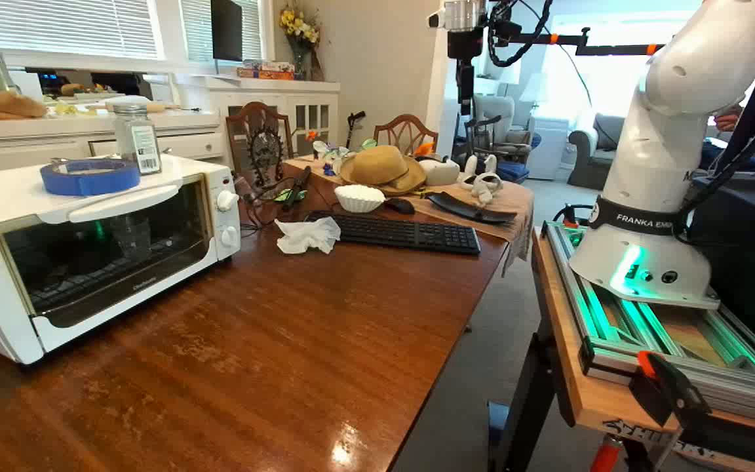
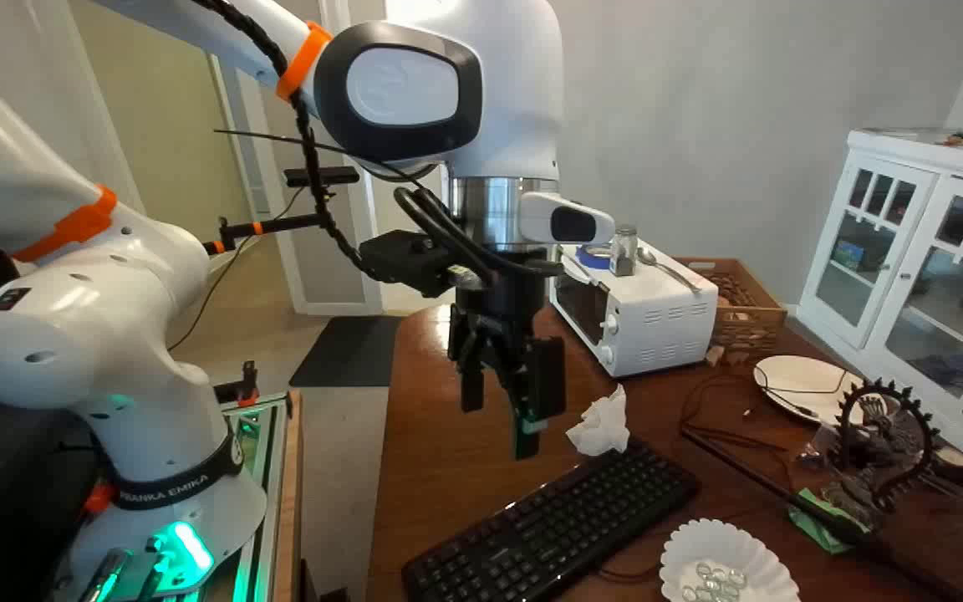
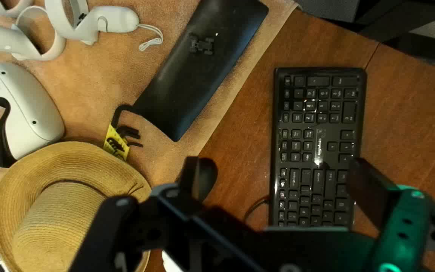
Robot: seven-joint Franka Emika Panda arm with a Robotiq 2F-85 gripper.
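Across the brown wooden table [image 1: 272, 347], the largest thing standing was a white toaster oven [image 2: 665, 322], well apart from the arm's working end. Next in size came the black keyboard [image 2: 552, 522], which lay flat on the wood. It would probably handle as a light but awkward slab: stiff, thin plastic, rather slick along its glossy rim, sturdy enough, yet with keys that would sink under any press from above. Mid-length seemed the best place to take hold, so that neither end swung or dipped, across both long edges if the fingers [image 3: 370, 194] could span them; the views did not settle whether they could. Failing that, one long edge pinched from above and below looked workable, though it sat low against the wood, and the cable [image 3: 256, 206] at one side might drag.

Above the keyboard hung the gripper [image 2: 500, 418], pointing down, spread wide with nothing between its fingers. It held nothing and touched nothing; the keyboard was the nearest thing below.

Smaller things lay around: a white fluted bowl [image 2: 732, 539] near the keyboard, crumpled white paper [image 2: 601, 425] at the keyboard's end, whether touching or just beside it I could not tell, a black mouse [image 1: 400, 206] close by, and, smallest, clear beads [image 2: 714, 581] inside the bowl
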